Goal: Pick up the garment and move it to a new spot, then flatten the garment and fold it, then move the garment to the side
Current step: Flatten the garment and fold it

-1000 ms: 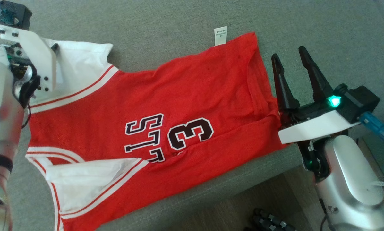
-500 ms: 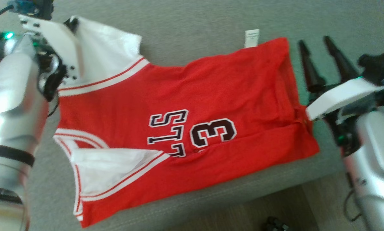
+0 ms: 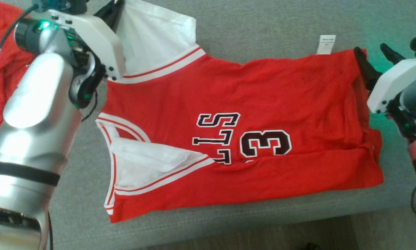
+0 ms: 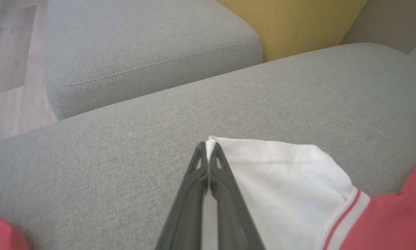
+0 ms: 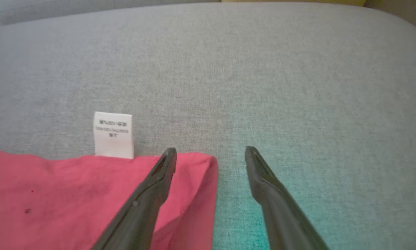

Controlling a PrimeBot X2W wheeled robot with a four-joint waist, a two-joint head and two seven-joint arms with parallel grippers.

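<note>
Jersey (image 3: 263,97) lies spread on the grey sofa (image 3: 263,24). The left end effector (image 4: 208,146) is clamped on the corner of its white sleeve (image 4: 280,173). The right end effector (image 5: 211,150) stands open, one finger over the red hem corner near the label (image 5: 113,133).

The robot's left gripper (image 4: 208,152), at the upper left of the head view on a bent silver forearm (image 3: 37,104), has its two dark fingers pressed together on a white corner of the garment (image 4: 280,173). At the right edge, the right gripper (image 5: 210,152) reaches in from its white wrist bracket (image 3: 388,83), fingers spread wide. One tip is over the garment's red edge, the other clear of it.
</note>
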